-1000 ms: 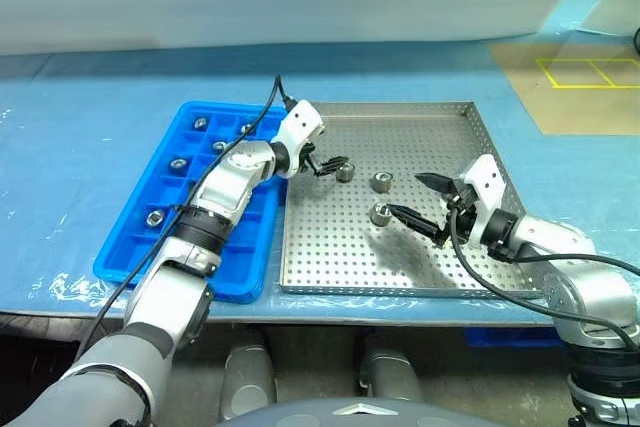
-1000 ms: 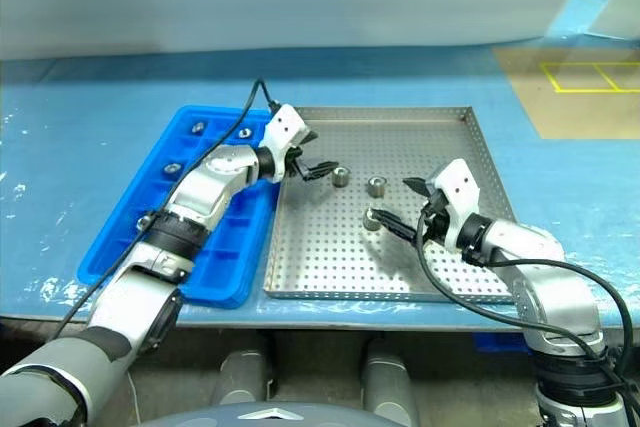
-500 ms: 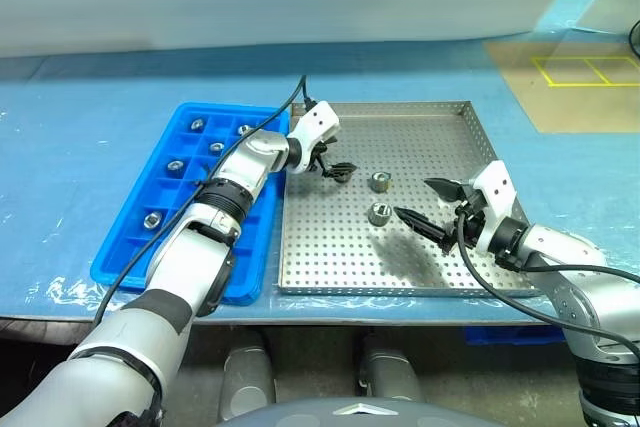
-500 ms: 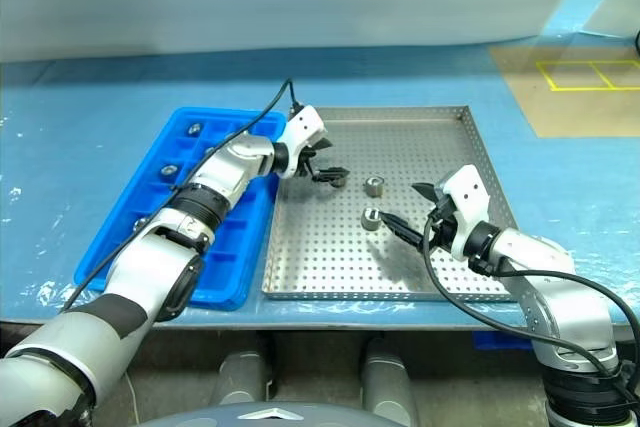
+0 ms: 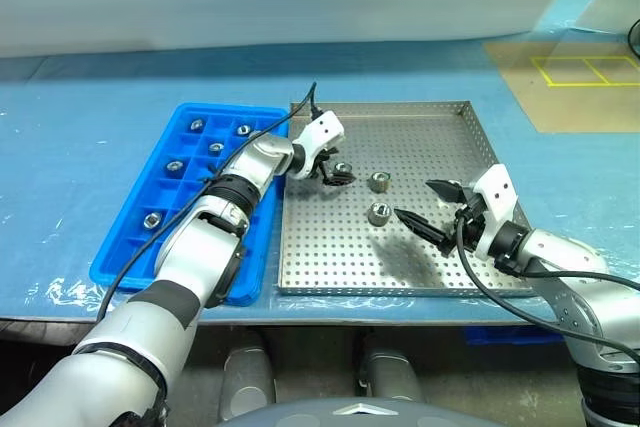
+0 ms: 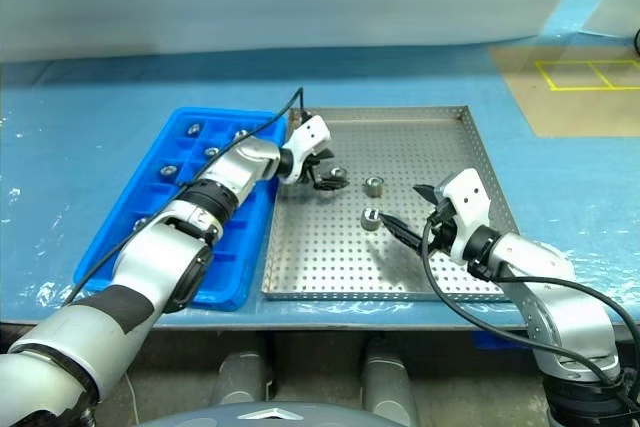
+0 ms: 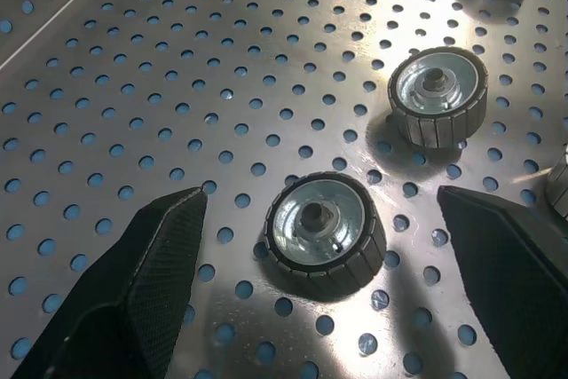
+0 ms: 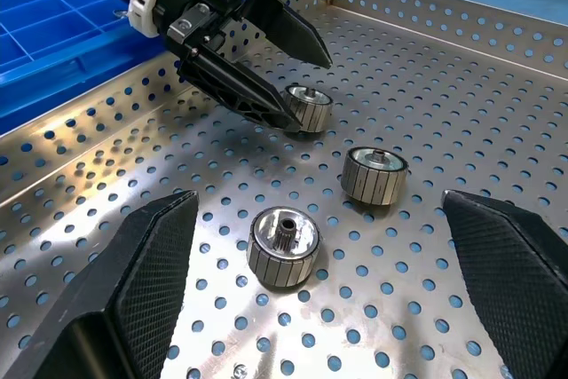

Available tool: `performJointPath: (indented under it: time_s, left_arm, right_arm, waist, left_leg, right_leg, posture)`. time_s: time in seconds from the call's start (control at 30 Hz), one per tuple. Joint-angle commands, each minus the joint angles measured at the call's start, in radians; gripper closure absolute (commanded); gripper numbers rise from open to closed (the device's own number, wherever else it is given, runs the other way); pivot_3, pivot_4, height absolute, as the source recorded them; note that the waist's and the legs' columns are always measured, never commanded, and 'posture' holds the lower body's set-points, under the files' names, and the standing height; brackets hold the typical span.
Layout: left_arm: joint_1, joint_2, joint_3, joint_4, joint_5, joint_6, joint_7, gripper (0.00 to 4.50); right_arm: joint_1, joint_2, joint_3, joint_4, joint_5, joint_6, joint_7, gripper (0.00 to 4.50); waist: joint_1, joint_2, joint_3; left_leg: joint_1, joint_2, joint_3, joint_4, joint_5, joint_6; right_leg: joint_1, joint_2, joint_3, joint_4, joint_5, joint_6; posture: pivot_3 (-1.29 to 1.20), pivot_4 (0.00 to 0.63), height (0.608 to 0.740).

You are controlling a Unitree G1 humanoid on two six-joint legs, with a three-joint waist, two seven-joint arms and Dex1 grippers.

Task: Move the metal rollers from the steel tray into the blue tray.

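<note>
Claw on the left arm (image 5: 335,169), jaws released, has dropped to straddle a metal roller (image 7: 324,230) near the steel tray's (image 5: 440,277) left edge, readying a lift toward the blue tray (image 5: 135,247).

Blue tray (image 5: 130,237) left of steel tray (image 5: 330,257)

a third roller (image 7: 561,185) is cut off at the left wrist view's edge, only a sliver visible.
</note>
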Motion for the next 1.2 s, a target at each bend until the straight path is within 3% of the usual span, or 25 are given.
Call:
performJointPath:
  time_s: [0.03, 0.07, 0.33, 0.63, 0.97, 1.2]
  left_arm:
    - [-0.033, -0.010, 0.012, 0.009, 0.007, -0.013, -0.015, 0.49]
    - [-0.033, -0.010, 0.011, 0.013, 0.008, -0.011, -0.024, 0.66]
    - [-0.024, -0.019, 0.013, 0.016, 0.020, 0.001, -0.022, 3.46]
    - [-0.019, -0.014, 0.055, -0.022, 0.000, 0.031, 0.018, 3.47]
    - [-0.016, -0.005, 0.075, -0.061, -0.002, 0.044, 0.041, 0.01]
    - [0.013, 0.004, 0.040, -0.071, 0.026, 0.051, 0.012, 0.01]
  right_arm:
    - [0.004, 0.004, -0.013, -0.056, 0.022, -0.009, -0.016, 0.00]
    - [0.004, 0.005, -0.012, -0.058, 0.021, -0.012, -0.020, 0.00]
    - [0.002, 0.010, 0.002, -0.058, 0.017, -0.023, -0.043, 0.00]
    - [-0.014, 0.014, 0.022, -0.045, 0.013, -0.030, -0.048, 0.00]
    - [-0.030, 0.010, 0.042, -0.021, 0.009, -0.043, -0.038, 0.00]
    - [-0.044, 0.008, 0.050, -0.015, 0.010, -0.044, -0.037, 0.00]
  waist:
    - [0.000, 0.000, 0.000]
    - [0.000, 0.000, 0.000]
    - [-0.001, 0.000, 0.000]
    - [-0.002, 0.000, 0.000]
    - [-0.001, 0.000, 0.000]
    - [-0.001, 0.000, 0.000]
  left_leg:
    - [0.000, 0.000, 0.000, 0.000, 0.000, 0.000]
    - [0.000, 0.000, 0.000, 0.000, 0.000, 0.000]
    - [0.000, 0.000, 0.000, 0.000, 0.000, 0.000]
    - [0.001, 0.000, 0.000, 0.000, 0.000, 0.000]
    - [0.000, 0.000, 0.000, -0.002, 0.000, 0.000]
    - [0.000, 0.000, 0.000, -0.002, 0.000, 0.000]
  right_leg:
    - [0.000, 0.000, 0.000, 0.000, 0.000, 0.000]
    - [0.000, 0.000, 0.000, 0.000, 0.000, 0.000]
    - [0.000, 0.000, 0.000, 0.000, 0.000, 0.000]
    - [0.001, 0.000, 0.000, 0.000, 0.000, 0.000]
    - [0.000, 0.000, 0.000, -0.003, 0.000, 0.000]
    - [0.000, 0.000, 0.000, -0.003, 0.000, 0.000]
  posture:
    - [-0.34, 0.150, 0.740]
    - [-0.34, 0.150, 0.740]
    - [-0.34, 0.150, 0.740]
    - [-0.32, 0.150, 0.740]
    - [-0.30, 0.150, 0.740]
    - [-0.29, 0.150, 0.740]
